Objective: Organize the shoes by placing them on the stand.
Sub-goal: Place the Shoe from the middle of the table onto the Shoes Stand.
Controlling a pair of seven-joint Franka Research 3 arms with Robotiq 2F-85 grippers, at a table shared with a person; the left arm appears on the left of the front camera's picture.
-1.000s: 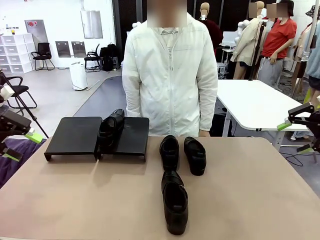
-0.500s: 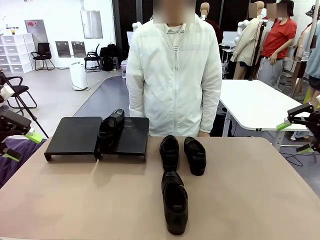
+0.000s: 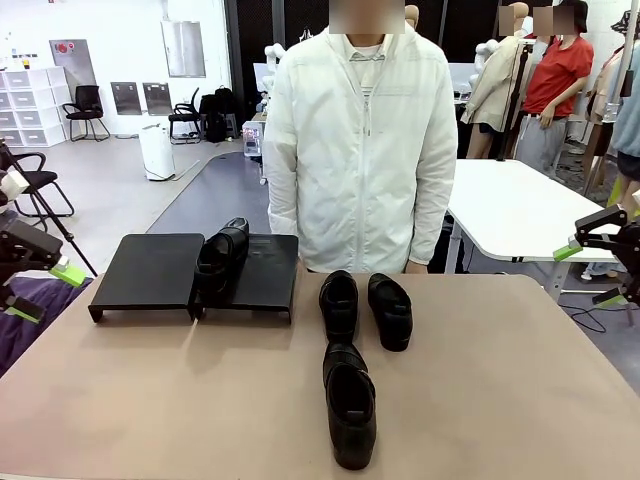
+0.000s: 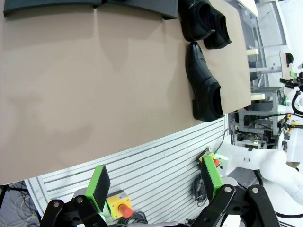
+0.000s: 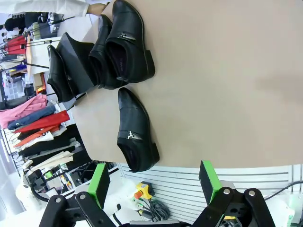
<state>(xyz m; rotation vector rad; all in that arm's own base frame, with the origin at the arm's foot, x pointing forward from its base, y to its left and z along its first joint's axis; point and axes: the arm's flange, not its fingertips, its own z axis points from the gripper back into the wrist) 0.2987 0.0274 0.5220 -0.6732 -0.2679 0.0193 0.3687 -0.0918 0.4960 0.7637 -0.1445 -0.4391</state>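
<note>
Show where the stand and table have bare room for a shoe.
Stand: left panel bare up to the shoe by the seam; a strip right of it is free. Table: open in front of the stand and right of the three loose shoes, which crowd the centre.

The left pincer point(image 4: 155, 182) and right pincer point(image 5: 155, 183) are black jointed linkages tipped with bright green pads point(image 4: 98, 185).

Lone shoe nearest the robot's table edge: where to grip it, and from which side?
Probably from above, jaws straddling the near shoe across its narrow width at mid-length, just ahead of the heel opening. It rests flat on its sole, heel toward the robot, both long sides clear.
</note>
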